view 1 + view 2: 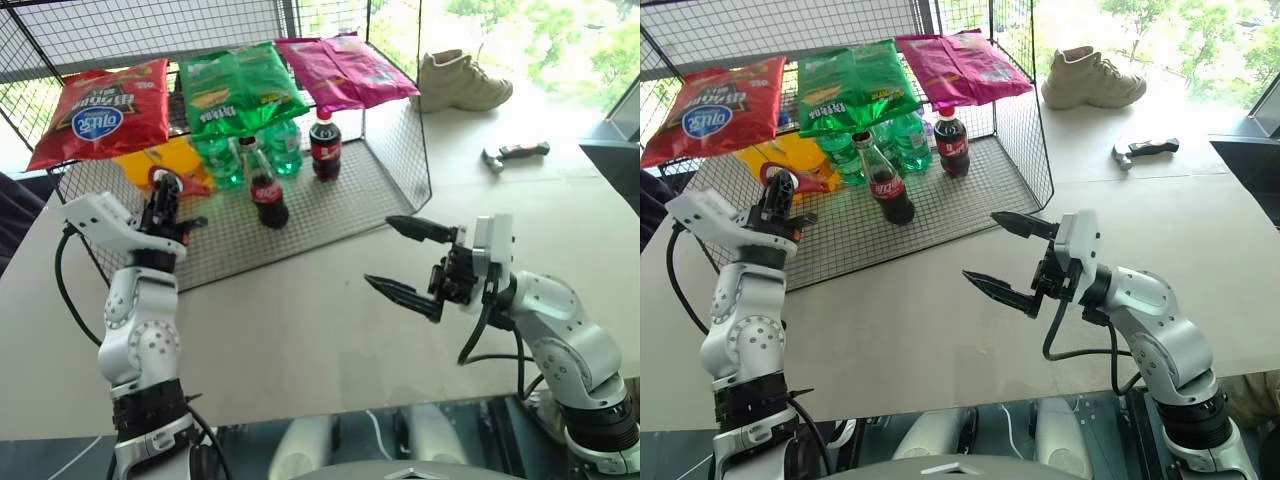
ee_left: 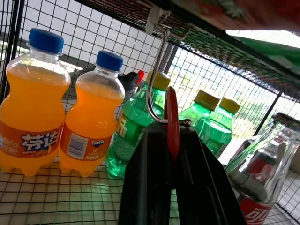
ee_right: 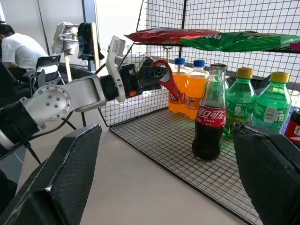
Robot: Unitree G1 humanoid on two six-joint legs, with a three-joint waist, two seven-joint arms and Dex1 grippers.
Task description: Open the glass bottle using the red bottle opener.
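Left gripper [image 1: 166, 205]: left of centre in the left eye view, at the front left edge of the wire rack; its two black fingers are pressed together, pinching the flat red bottle opener

Flat red bottle opener [image 3: 167, 77]: held with its oval ring head sticking out past the fingertips; in the left wrist view its red ring [image 2: 171, 117] stands edge-on, hooked on a thin metal wire hook [image 2: 154, 70] that hangs from the rack's upper shelf

Small clear-glass cola bottle with dark liquid and red label [image 1: 267, 188]: upright on the wire rack floor, centre of the upper half of the left eye view, to the right of the left gripper and apart from it; crown cap on

Right gripper [image 1: 408, 262]: right of centre, above the pale tabletop [image 1: 320, 330], pointing left; its black fingers are spread wide with nothing between them

Behind the glass bottle: green plastic bottles [image 3: 270, 105] and orange soda bottles with blue caps [image 2: 33, 103]

Right of it: wider plastic cola bottle with red screw cap [image 1: 324, 146]

Upper shelf: red, green and pink crisp bags [image 1: 240, 88]
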